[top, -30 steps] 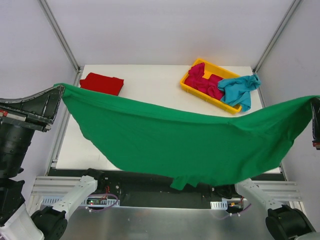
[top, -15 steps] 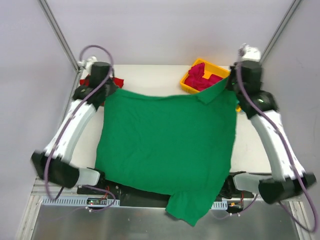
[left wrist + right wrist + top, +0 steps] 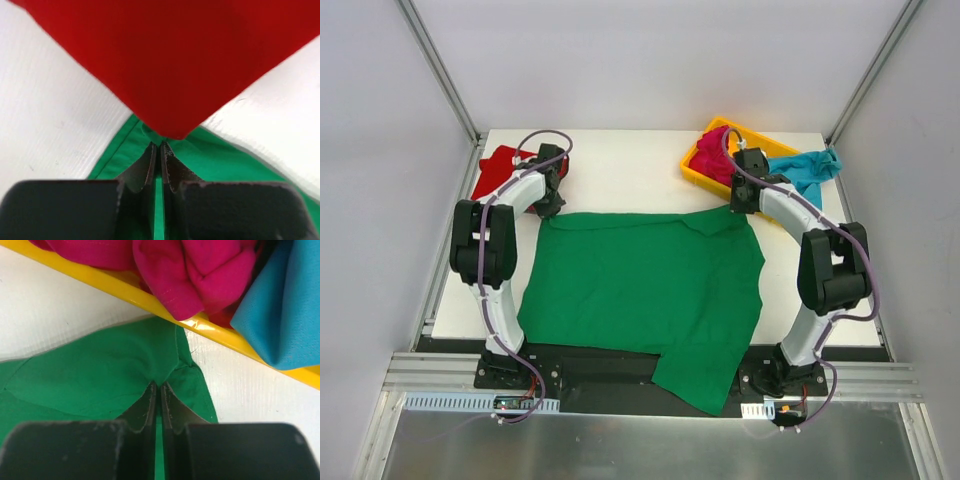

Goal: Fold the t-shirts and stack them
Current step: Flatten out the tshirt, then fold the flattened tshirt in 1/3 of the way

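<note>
Near edge: The green t-shirt (image 3: 640, 285) lies spread on the table (image 3: 630, 165), and a near-right part of it spills over the front lip towards the arm bases.

Change: A second ago I had this tee slung in mid-air between two raised arms. Now it is down and largely flat, with one small flap turned over near the far right corner.

Left gripper (image 3: 161, 146): Fingers are pressed together on the far left corner of the green cloth, low against the table.

Right gripper (image 3: 158, 385): Fingers are closed the same way, pinching the far right corner just short of the tray.

Far left: The folded red t-shirt (image 3: 498, 170) sits with its corner right at my left fingertips.

Far right: The yellow tray (image 3: 772, 146) holds the magenta-pink t-shirt (image 3: 712, 158), and the teal t-shirt (image 3: 810, 168) hangs over its rim.

Meaning: I judge the lay-out not yet done. Folding can begin once that flap and the overhang are dealt with.
</note>
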You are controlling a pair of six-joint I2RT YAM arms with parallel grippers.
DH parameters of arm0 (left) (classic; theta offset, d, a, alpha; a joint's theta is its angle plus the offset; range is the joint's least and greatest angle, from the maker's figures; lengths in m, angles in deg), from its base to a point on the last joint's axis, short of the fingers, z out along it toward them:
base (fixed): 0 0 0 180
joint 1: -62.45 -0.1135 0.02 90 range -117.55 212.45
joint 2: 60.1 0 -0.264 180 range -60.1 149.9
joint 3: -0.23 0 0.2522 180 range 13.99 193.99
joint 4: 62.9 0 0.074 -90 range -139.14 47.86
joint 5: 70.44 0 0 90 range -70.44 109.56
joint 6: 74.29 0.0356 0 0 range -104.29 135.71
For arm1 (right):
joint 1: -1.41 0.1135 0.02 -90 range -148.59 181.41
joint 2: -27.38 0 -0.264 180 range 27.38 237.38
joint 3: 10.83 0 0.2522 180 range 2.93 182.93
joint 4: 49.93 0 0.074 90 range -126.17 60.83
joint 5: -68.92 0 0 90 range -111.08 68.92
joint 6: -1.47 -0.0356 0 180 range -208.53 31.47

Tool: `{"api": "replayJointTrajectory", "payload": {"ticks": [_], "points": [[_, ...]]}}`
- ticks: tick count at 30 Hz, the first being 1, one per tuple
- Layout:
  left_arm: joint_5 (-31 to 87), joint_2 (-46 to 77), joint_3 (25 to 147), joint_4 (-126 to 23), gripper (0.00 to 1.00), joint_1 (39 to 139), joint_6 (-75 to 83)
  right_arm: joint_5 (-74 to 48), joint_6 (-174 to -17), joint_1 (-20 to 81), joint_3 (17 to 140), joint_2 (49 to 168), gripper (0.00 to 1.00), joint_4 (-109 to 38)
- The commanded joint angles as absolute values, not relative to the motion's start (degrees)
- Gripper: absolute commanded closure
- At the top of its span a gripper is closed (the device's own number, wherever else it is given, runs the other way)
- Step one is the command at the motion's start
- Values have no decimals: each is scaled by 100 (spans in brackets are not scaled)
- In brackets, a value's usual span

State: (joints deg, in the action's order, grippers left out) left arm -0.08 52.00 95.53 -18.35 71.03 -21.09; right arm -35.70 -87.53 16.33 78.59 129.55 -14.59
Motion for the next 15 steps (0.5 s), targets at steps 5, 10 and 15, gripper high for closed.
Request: {"api": "replayJointTrajectory", "payload": {"ticks": [5,10,15], "points": [[-31,4723,9741,-1890,100,7142,-1980,-3374,-9256,1609,8133,12627,95,-1342],[-144,4073,9135,-1916,100,7142,-2050,-3024,-9652,1626,7923,12039,95,-340],[-118,3370,8449,-2022,100,7133,-2086,-2829,-9994,1626,7123,11142,96,-76]]}}
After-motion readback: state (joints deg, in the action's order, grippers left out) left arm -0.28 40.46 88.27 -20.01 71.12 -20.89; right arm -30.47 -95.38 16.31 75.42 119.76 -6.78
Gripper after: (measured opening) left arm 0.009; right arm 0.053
